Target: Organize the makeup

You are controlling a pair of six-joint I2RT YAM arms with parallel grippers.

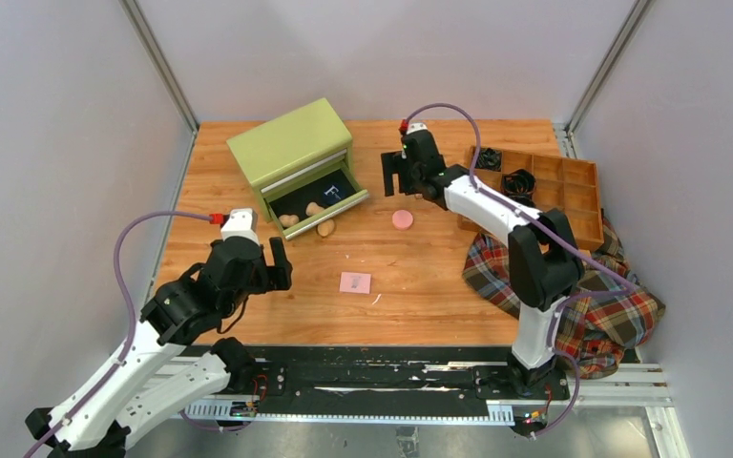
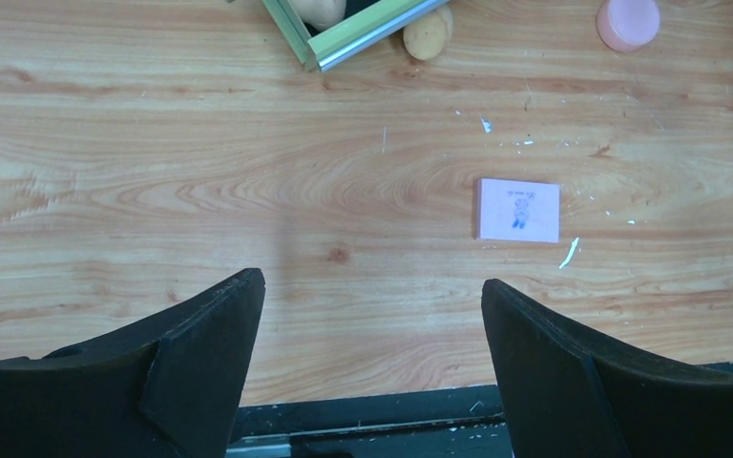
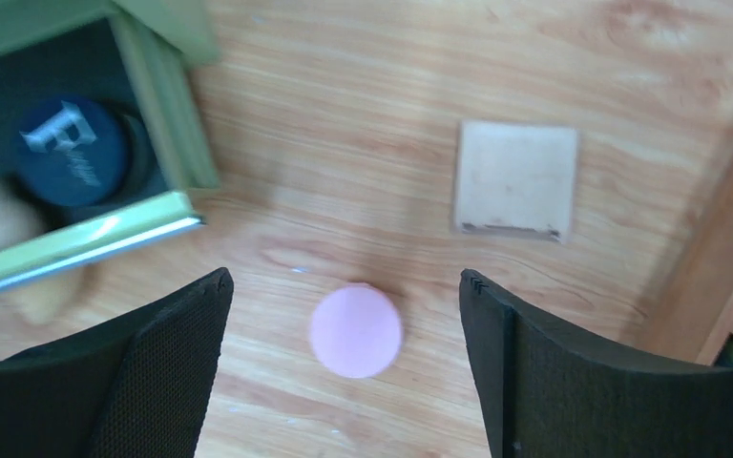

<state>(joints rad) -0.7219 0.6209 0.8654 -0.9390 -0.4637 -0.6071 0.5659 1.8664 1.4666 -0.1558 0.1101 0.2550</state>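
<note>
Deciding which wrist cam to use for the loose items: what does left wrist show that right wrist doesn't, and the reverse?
Left wrist only: the pink pad, lying flat.
Right wrist only: the navy compact inside the drawer, and the tan square lying outside it.
Both: the pink disc, the drawer's front edge, and the tan sponges at the drawer, which are blurred in right wrist.

A green box (image 1: 289, 143) sits at eleven o'clock on the table (image 1: 439, 277), its drawer (image 1: 339, 209) pulled open. A wooden tray (image 1: 577, 196) at two o'clock holds black bands (image 1: 518, 183). Plaid cloth (image 1: 611, 305) lies at four o'clock.
</note>
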